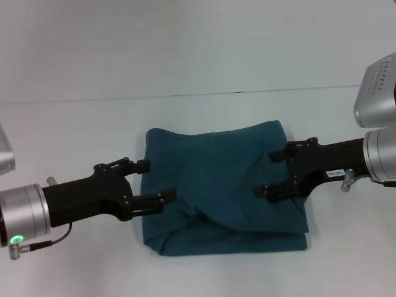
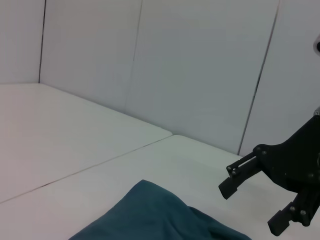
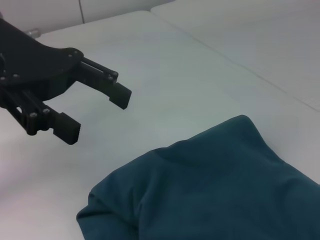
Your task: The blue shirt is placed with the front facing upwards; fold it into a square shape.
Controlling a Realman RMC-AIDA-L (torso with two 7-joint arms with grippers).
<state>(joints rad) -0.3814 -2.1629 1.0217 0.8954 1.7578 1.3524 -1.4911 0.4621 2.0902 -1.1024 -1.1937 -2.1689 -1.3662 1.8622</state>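
The blue shirt (image 1: 223, 189) lies in the middle of the white table as a folded, roughly square teal bundle with rumpled folds along its near side. No lettering or collar shows. My left gripper (image 1: 155, 181) is open at the shirt's left edge, one fingertip over the cloth, holding nothing. At the shirt's right side my right gripper (image 1: 270, 174) hovers open over the cloth, also holding nothing. The left wrist view shows a corner of the shirt (image 2: 160, 217) and the right gripper (image 2: 252, 206) farther off. In the right wrist view the shirt (image 3: 215, 190) lies near the left gripper (image 3: 94, 114).
The white table (image 1: 74, 136) extends on all sides of the shirt. A thin seam (image 1: 185, 95) crosses it behind the shirt. White wall panels (image 2: 200, 65) stand beyond the table.
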